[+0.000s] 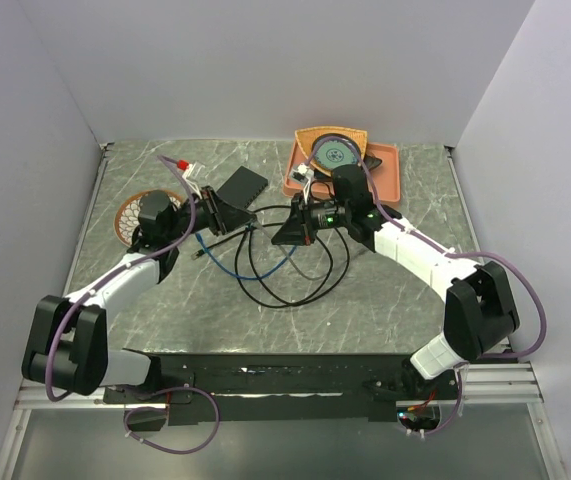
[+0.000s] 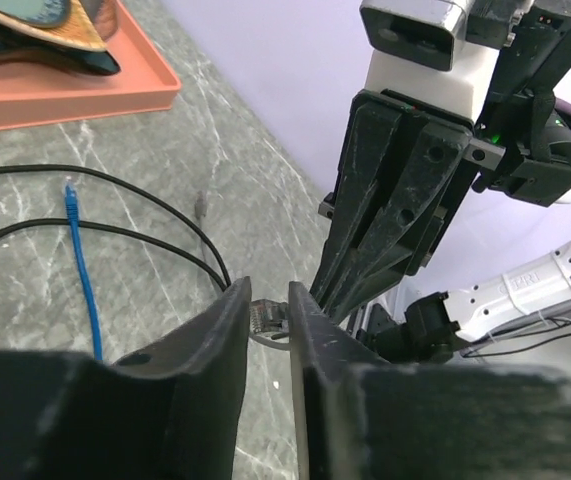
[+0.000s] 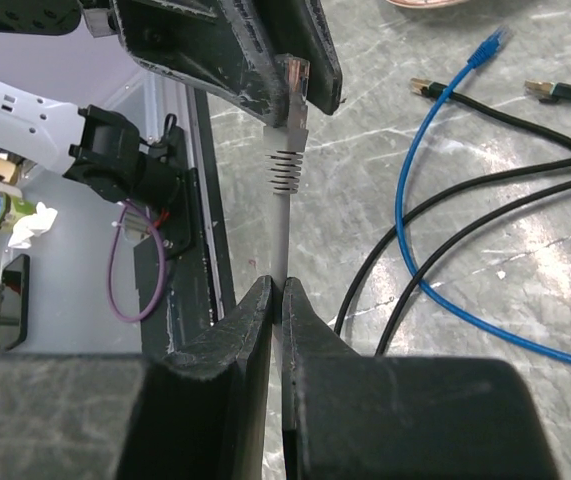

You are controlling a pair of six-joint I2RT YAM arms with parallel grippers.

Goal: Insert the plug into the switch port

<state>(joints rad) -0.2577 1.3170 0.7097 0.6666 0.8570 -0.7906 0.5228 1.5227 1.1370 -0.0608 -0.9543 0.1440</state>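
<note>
Holding plug (image 3: pixel 295 80) above surface: right end effector (image 3: pixel 278 290) clamps grey cable (image 3: pixel 283 225) behind it; left end effector (image 2: pixel 268 295) narrow around plug, grip unclear. Switch box (image 1: pixel 242 186) just beyond left end effector, port unseen; insertion not begun.

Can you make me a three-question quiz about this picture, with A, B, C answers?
1. Where is the orange tray? A. back right B. front left C. front middle
2. Besides grey and black, which colour is a loose cable? A. blue B. yellow C. orange
3. What is the right claw doing? A. wide open B. shut on the grey cable C. holding the tray
Answers: 1 A, it sits far back on the right. 2 A, the blue cable lies loose. 3 B, it pinches the cable below the plug.
</note>
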